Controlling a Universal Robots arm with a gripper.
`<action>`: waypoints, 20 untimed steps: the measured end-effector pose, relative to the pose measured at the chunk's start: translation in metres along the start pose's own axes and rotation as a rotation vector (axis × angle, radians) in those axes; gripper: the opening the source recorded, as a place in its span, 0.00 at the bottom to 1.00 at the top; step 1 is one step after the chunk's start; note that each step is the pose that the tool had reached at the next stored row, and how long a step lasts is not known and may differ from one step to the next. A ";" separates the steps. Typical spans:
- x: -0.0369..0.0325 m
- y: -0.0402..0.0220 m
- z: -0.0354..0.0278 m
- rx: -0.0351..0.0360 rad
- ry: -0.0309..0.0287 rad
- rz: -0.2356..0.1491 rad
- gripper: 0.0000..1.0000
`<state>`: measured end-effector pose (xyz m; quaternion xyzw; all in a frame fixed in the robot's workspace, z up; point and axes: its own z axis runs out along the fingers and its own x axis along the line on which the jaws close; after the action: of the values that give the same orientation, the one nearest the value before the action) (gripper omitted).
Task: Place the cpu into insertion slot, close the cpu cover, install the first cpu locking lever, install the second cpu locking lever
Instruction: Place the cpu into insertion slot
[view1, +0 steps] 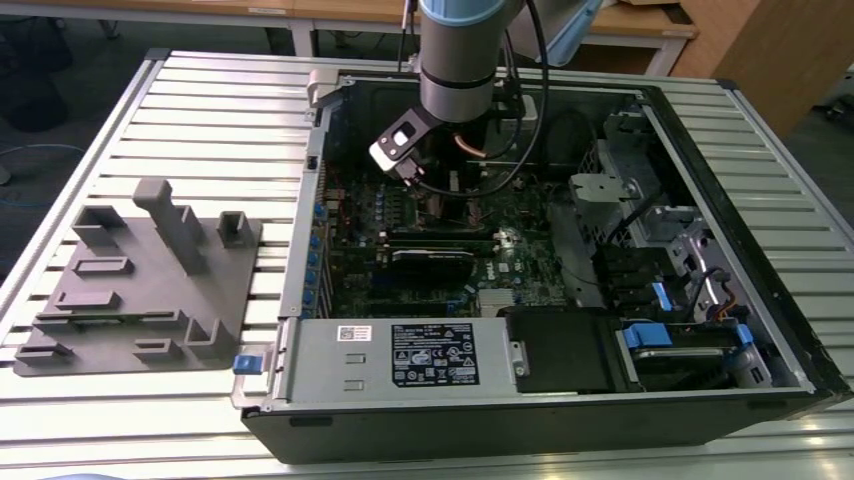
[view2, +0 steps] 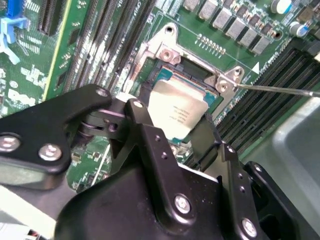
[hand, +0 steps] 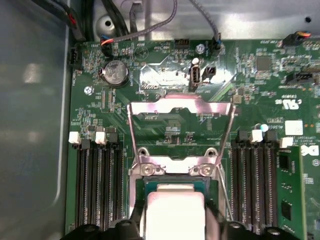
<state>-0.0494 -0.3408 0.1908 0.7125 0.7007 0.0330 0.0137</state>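
Observation:
My gripper (view1: 430, 192) reaches down into the open computer case (view1: 534, 400), over the motherboard. In both wrist views its black fingers (view2: 137, 112) flank the cpu (view2: 176, 111), a silver-topped square chip, and are shut on its edges. The cpu (hand: 175, 212) sits at the insertion slot (view2: 167, 55), whose silvery rim (hand: 172, 169) shows just beyond it. I cannot tell whether the chip is fully seated. The cpu cover (hand: 181, 106) stands flipped open behind the slot. A thin wire locking lever (view2: 280, 90) sticks out to one side of the slot.
Long black memory slots (hand: 97, 185) run on both sides of the socket. A coin battery (hand: 114, 71) and cables (hand: 150, 25) lie beyond the cover. A grey fixture block (view1: 140, 280) sits on the table at the exterior view's left. The power supply (view1: 400, 355) fills the left part of the case's near side in the exterior view.

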 end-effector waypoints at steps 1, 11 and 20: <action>-0.0001 0.0000 -0.0001 0.0002 -0.0004 0.000 0.61; 0.0000 0.0004 -0.0081 0.0008 -0.0016 0.000 0.61; 0.0003 0.0012 -0.0211 0.0007 -0.0014 0.000 0.61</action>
<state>-0.0495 -0.3411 0.2119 0.7125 0.7008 0.0323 0.0139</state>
